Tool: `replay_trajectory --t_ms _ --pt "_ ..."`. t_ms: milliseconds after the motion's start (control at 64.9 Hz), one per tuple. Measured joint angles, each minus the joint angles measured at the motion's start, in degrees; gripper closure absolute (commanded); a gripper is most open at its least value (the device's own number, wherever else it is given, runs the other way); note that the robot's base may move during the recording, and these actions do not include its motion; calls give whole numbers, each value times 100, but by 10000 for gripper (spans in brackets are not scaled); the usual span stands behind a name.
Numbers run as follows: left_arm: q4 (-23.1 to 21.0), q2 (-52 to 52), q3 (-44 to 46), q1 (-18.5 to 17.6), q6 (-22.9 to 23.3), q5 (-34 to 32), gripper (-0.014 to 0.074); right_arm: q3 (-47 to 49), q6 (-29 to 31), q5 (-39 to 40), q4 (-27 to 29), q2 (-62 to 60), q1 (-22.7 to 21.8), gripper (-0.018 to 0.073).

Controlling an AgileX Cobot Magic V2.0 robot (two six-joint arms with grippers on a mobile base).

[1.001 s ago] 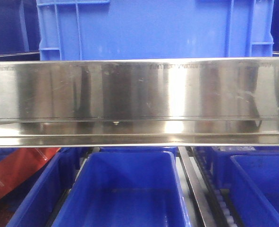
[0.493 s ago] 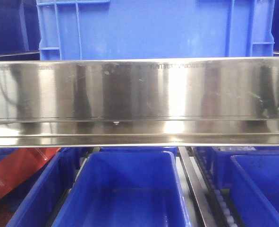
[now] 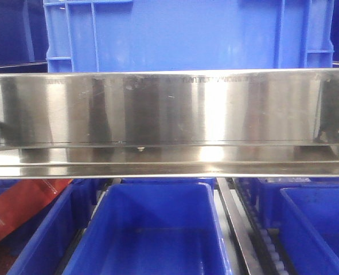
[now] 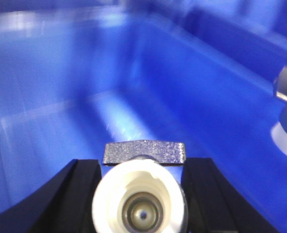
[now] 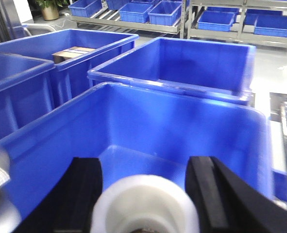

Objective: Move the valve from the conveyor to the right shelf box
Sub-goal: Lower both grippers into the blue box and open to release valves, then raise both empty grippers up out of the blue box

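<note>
Valve (image 4: 142, 204): one item, clamped in your left end effector (image 4: 143, 166), black fingers (image 4: 80, 194) tight on both flanks. Its bore ran straight toward the wrist camera, with the metal handle uppermost. Location: low inside the blue box (image 4: 60, 97), with the floor just beyond it. Second valve (image 5: 145, 204): clamped likewise in your right end effector (image 5: 144, 167), apparently above the same box and right of the first. Release looked to be your next step.
</note>
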State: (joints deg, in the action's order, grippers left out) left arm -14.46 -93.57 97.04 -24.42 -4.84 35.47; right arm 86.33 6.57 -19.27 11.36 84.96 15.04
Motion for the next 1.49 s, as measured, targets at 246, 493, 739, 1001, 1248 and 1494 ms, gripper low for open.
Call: replay_trajectory --t_ms 246,493,739,1001,1248,1494 --pt "-81 -384 0 0 50 -114 707 0 0 82 12 709 0 685" --pt "-90 -572 3 0 50 -242 465 0 0 -90 12 903 0 415" --pt "-114 -627 50 0 48 -322 239 0 0 -90 12 974 0 229" --pt "-114 -627 59 0 48 -357 265 62 0 165 24 974 0 158" --pt "-55 -606 127 0 48 -234 677 62 9 165 72 886 0 479" --pt "-31 -556 189 0 48 -154 707 62 9 271 85 761 0 727"
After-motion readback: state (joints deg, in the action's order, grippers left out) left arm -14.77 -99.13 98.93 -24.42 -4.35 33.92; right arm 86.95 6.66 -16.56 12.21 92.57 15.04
